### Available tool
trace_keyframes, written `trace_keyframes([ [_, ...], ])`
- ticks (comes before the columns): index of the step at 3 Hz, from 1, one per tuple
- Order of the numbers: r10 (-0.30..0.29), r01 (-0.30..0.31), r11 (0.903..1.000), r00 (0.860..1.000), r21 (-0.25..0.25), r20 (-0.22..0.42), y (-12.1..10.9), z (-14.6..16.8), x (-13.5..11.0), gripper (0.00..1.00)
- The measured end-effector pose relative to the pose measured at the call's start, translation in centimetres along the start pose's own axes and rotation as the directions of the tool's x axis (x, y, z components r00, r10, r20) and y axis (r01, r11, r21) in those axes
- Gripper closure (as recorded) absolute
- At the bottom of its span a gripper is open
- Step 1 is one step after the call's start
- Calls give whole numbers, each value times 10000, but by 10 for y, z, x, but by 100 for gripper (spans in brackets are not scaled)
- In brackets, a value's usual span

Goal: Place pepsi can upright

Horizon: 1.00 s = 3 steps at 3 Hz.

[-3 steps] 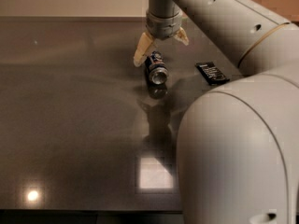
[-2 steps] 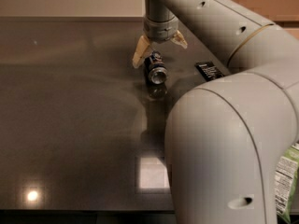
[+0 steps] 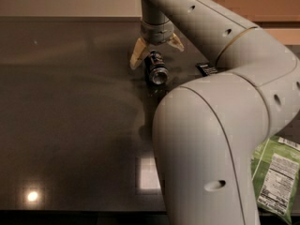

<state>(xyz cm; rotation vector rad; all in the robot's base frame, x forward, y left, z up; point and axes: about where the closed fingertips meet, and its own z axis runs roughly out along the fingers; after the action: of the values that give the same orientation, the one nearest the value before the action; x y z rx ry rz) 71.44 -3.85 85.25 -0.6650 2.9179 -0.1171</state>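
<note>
The pepsi can (image 3: 156, 68) lies on its side on the dark table (image 3: 70, 102), its silver top facing the camera. My gripper (image 3: 156, 50) hangs just above and behind the can, with its two tan fingers (image 3: 138, 54) spread wide on either side of the can's far end. The jaws are open and hold nothing.
A flat black wrapped bar (image 3: 206, 69) lies right of the can, partly hidden by my arm. A green snack bag (image 3: 275, 172) lies at the lower right. My large white arm (image 3: 215, 139) fills the right half of the view.
The gripper stays open over the can's far end, while the arm's elbow has swung further into view. The can has not moved.
</note>
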Motion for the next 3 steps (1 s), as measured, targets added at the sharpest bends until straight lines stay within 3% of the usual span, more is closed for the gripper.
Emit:
trace_keyframes([
  [1, 19, -20, 9998, 10000, -172, -56, 3, 7, -5, 17],
  [3, -112, 119, 9985, 9999, -529, 126, 8, 4, -8, 65],
])
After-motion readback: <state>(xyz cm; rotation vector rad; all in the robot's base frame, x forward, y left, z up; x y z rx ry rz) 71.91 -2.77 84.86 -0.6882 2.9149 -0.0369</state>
